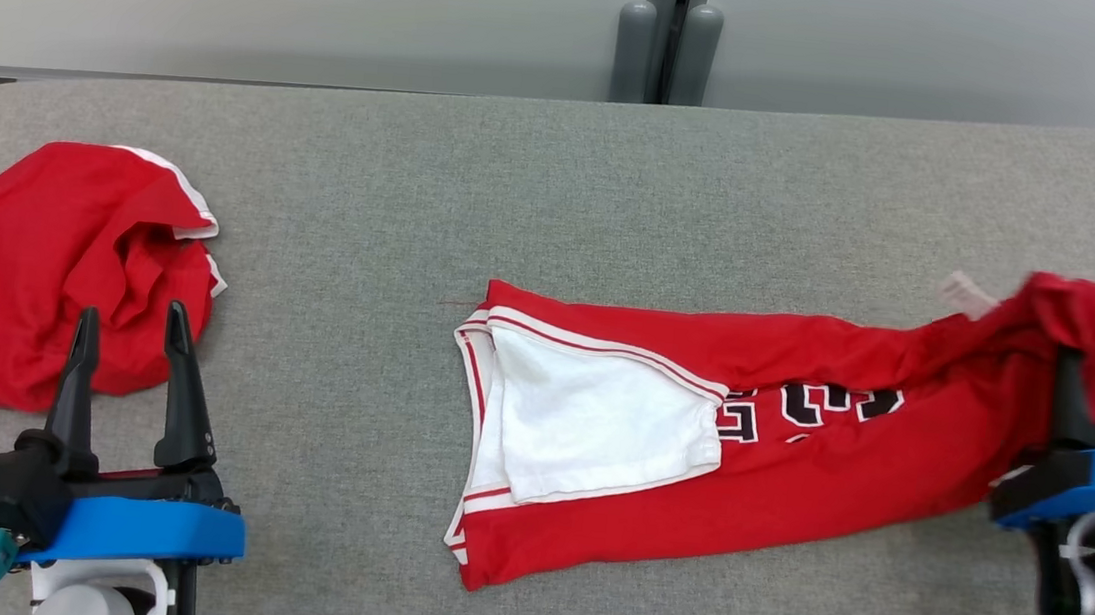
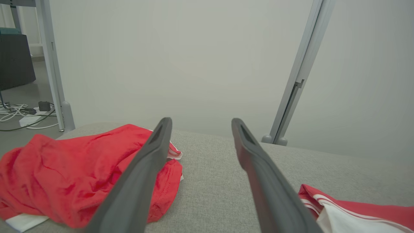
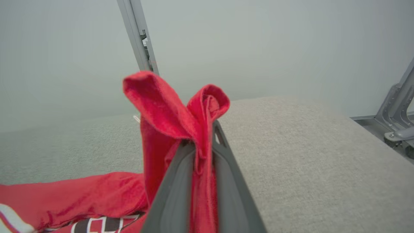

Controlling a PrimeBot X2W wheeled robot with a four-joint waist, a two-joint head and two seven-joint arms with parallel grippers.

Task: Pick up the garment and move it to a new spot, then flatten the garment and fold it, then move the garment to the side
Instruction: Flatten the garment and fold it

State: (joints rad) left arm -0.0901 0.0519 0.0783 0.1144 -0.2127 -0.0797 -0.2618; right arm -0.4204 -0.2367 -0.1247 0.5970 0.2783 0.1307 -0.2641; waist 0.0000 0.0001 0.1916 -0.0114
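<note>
Grips one end of the garment [image 1: 793,472] in the right gripper [image 1: 1088,385], over the right side of the table [image 1: 560,178]: both fingers pressed together on a bunched red fold, with the cloth curling up and over the fingertips in the right wrist view. Holds that end raised above the grey surface, so that the cloth drops from the fingers and trails away to the left. Lies, for the rest, long and fairly flat across the middle of the table, reaching from the gripper to about the centre. Shows black-and-white lettering [image 1: 819,409] on the red, nearer the gripped end, and at the far end a white panel [image 1: 597,423] turned open, edged with red-and-white trim. Carries a small white tag [image 1: 966,293] just left of the gripped fold, sticking up from the upper edge. Points the left gripper [image 1: 132,313] away across the table from the near left corner, fingers spread wide with nothing between them, well apart from the garment, with bare table between the two. Just beyond and left of those fingers, a second crumpled red heap [image 1: 29,268] with white trim, at the table's left edge; overlaps the left finger in both the head and left wrist views, but cannot tell whether touching. Behind the far edge, a grey post [image 1: 670,28].
</note>
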